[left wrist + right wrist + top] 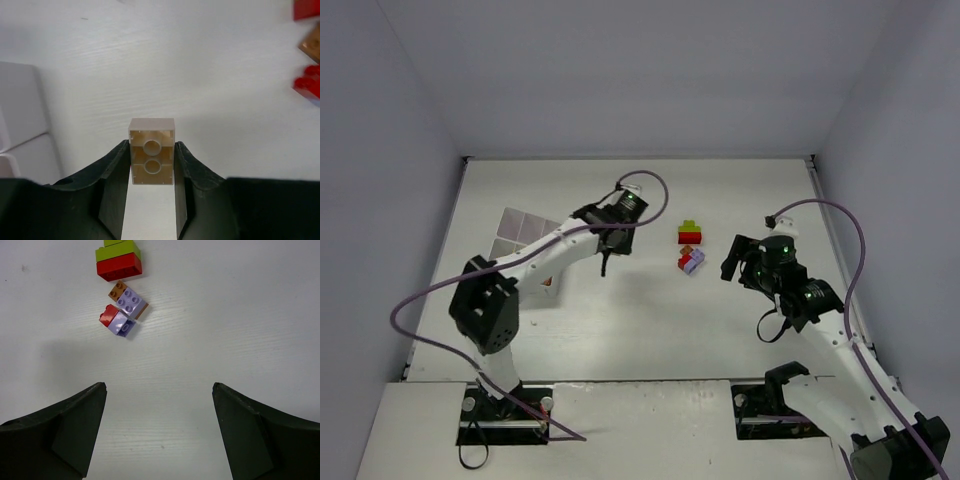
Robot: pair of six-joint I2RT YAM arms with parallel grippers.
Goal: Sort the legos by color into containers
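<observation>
The left pincer (151,167) is clamping a beige brick (151,131) by its sides, hollow underside facing the camera; the tray (22,115) is lying to its left; the right pincer (159,390) is hanging wide open, empty, over the surface (225,330); green brick (117,250), red brick (120,267) and lilac brick (131,302) are clustering ahead of it.

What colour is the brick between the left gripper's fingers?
The brick is beige, seen best in the left wrist view.

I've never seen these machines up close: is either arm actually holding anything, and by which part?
The left end effector pinches a beige brick by its two opposite side walls. The right end effector is open and empty.
</observation>
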